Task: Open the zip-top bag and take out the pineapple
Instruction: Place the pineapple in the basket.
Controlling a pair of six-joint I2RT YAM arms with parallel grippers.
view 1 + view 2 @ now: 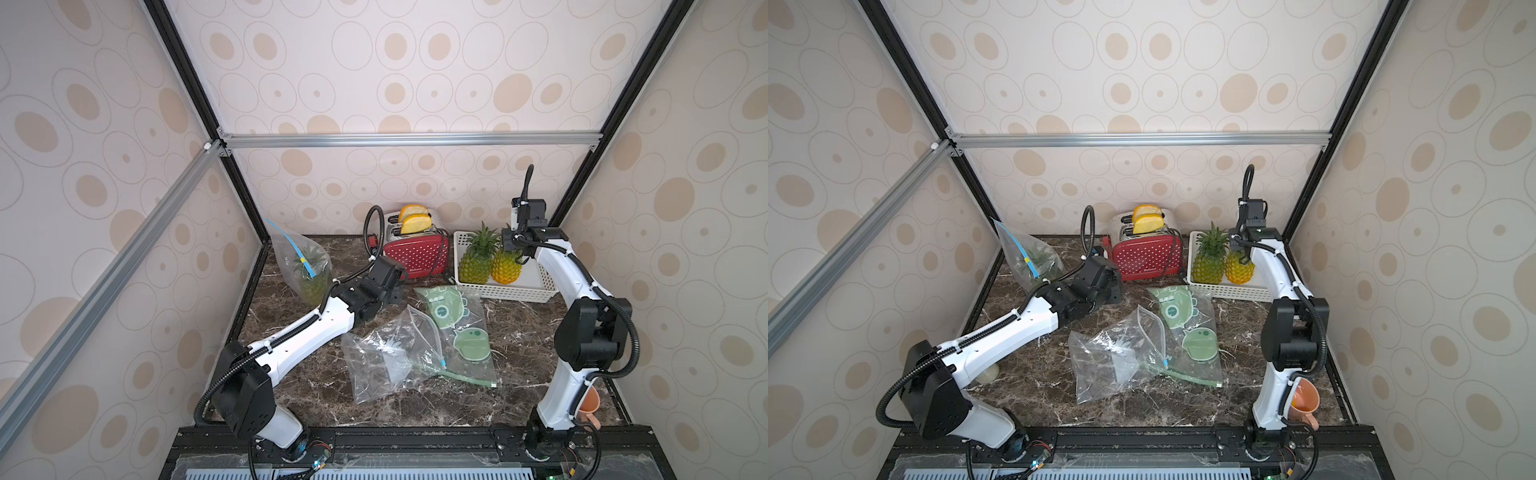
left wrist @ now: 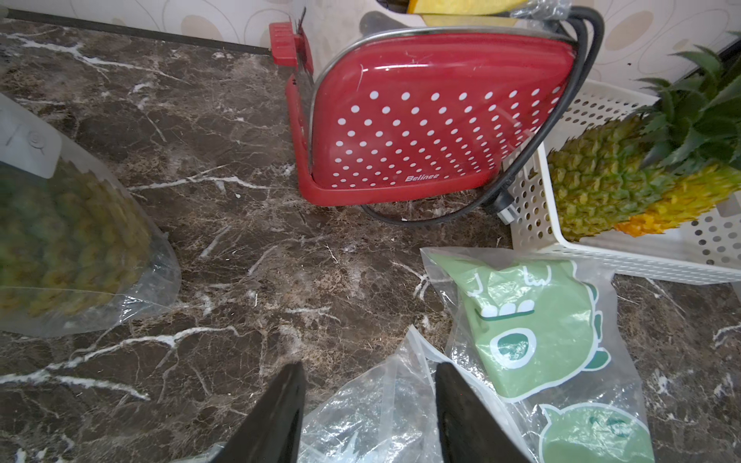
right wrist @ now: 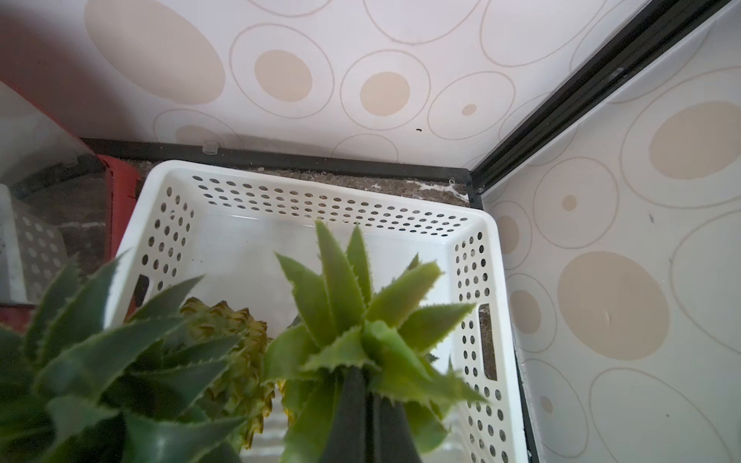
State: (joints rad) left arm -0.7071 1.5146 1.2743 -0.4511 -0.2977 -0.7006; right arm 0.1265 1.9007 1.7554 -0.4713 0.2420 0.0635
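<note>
Yellow pineapple (image 1: 507, 268), upright in basket (image 1: 519, 293): right tool (image 3: 367, 385) clamped on its leaves. Left tool (image 2: 368, 366) apart, empty. We judge set-down nearly done; release next.

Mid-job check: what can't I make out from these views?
Right pincer: wrist view, leaves of the yellow pineapple hide whether it pinches one.
Left pincer: top views, its own wrist covers its tips.
Bagged pineapple: left wrist view, blurred, cut by the edge.
Cup: top views, right arm hides half.
</note>
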